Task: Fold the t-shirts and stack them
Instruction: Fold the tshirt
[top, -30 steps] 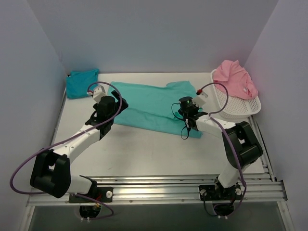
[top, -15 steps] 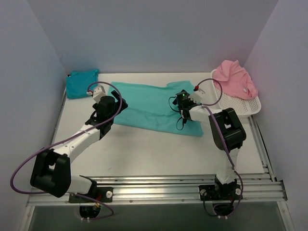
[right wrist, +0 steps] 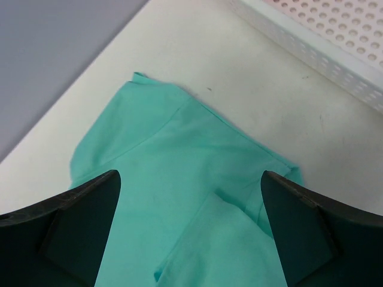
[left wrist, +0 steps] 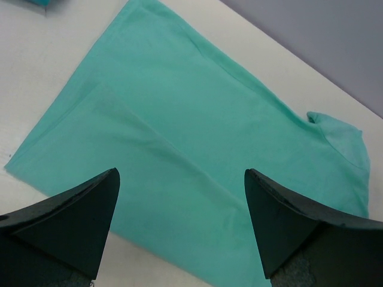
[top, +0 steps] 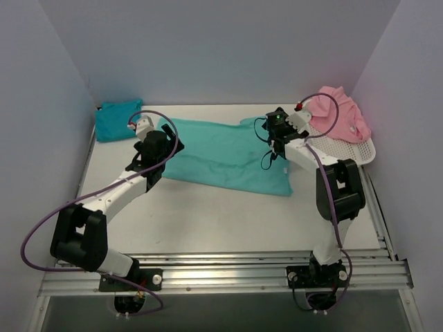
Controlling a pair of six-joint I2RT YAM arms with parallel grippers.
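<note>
The sea-green soft cloth t-shirt (top: 221, 153) lies flat, partly folded, below our right gripper (right wrist: 190, 174), which just let it go and moved toward its far edge, jaws apart. Our left gripper (left wrist: 181, 173) stands apart too. This fold seems laid.

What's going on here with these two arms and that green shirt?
A robot is folding t-shirts. The green shirt lies flat on the table, partly folded. The left pincer and the right pincer both hover above it, open and holding nothing. A blue shirt sits folded in the far left corner, and a pink shirt is heaped on the basket at right.
</note>
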